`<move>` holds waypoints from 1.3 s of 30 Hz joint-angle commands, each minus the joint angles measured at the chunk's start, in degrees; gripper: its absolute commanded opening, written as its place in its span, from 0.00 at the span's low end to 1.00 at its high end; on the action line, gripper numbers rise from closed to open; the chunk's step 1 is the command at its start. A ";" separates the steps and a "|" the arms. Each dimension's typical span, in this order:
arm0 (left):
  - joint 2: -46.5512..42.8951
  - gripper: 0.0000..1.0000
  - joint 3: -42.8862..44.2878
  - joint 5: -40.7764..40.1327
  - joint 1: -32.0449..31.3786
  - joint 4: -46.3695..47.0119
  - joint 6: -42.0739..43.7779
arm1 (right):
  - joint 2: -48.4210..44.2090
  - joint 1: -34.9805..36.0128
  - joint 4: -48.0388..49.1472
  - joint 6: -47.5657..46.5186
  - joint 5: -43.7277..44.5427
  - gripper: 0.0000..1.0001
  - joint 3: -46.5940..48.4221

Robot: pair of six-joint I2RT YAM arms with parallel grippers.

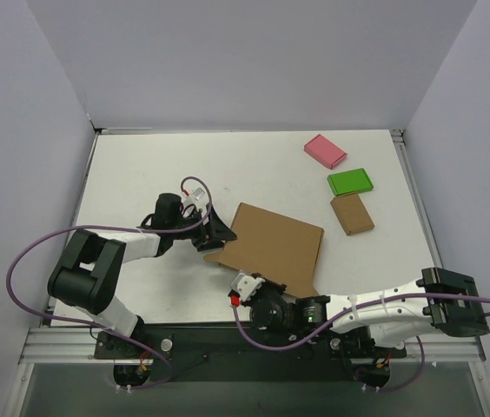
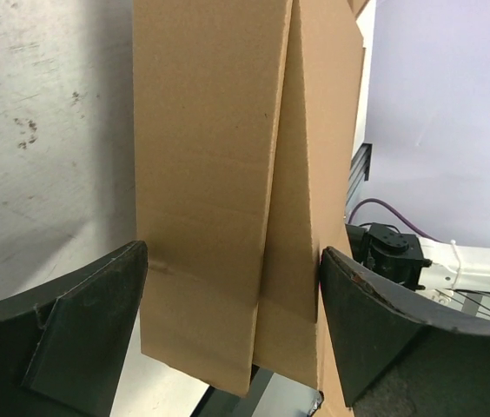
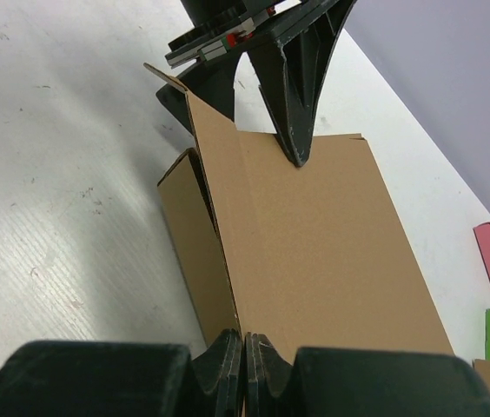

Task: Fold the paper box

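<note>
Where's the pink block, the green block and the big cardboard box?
pink block [image 1: 325, 150]: top view, centre of its top.
green block [image 1: 350, 182]: top view, centre of its top.
paper box [image 1: 275, 243]: top view, flat upper panel.

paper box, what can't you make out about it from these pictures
- Top view: the paper box has its near edge hidden under the right gripper, and its inside is covered by its own top panel.
- Left wrist view: the box runs off the top and bottom edges. Whether the left gripper touches it is unclear.
- Right wrist view: the shut fingers hide whether cardboard is pinched between them.
</note>
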 commanded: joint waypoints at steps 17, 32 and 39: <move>-0.23 0.83 -2.39 4.11 -2.24 14.92 -10.72 | 0.04 0.81 3.61 1.75 0.52 0.00 0.82; -3.04 0.42 -2.48 4.38 -3.21 16.33 -13.36 | 0.48 0.98 2.83 2.37 0.78 0.00 0.90; -4.53 0.32 -2.30 3.94 -3.21 13.35 -13.45 | 1.36 1.42 2.74 0.62 2.01 0.55 2.13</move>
